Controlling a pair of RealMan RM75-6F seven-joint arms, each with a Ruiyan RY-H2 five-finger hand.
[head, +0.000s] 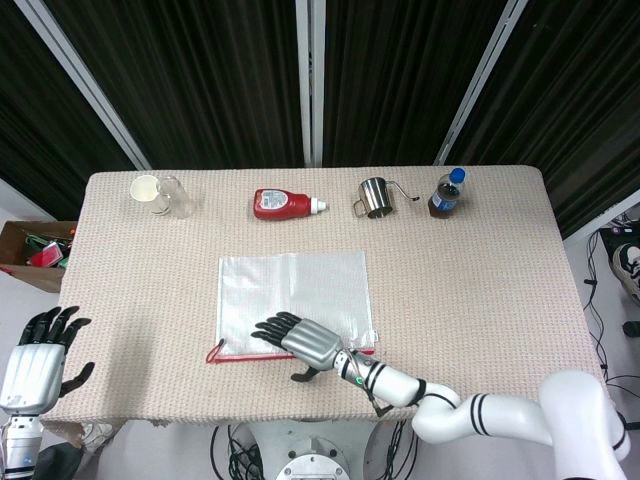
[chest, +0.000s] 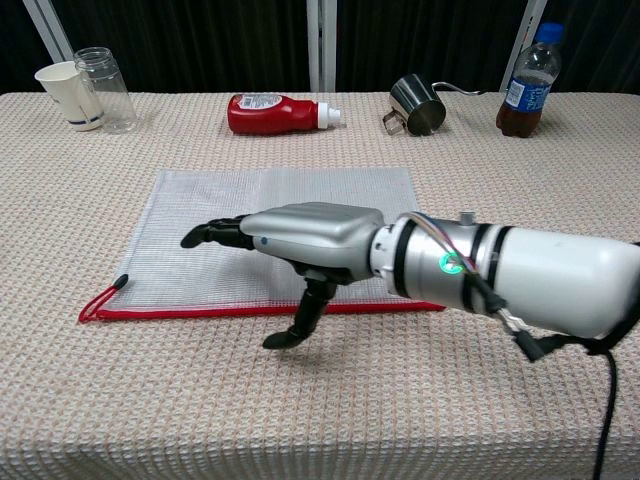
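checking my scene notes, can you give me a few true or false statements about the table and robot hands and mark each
1. The right robot hand is over the mesh pouch, fingers spread. True.
2. The ketchup bottle stands upright. False: it lies on its side.
3. The left robot hand grips the paper cup. False: it holds nothing, at the table's near left edge, far from the cup.
4. The soda bottle stands right of the metal cup. True.
5. The pouch's red zip edge faces the far side of the table. False: it runs along the near side.
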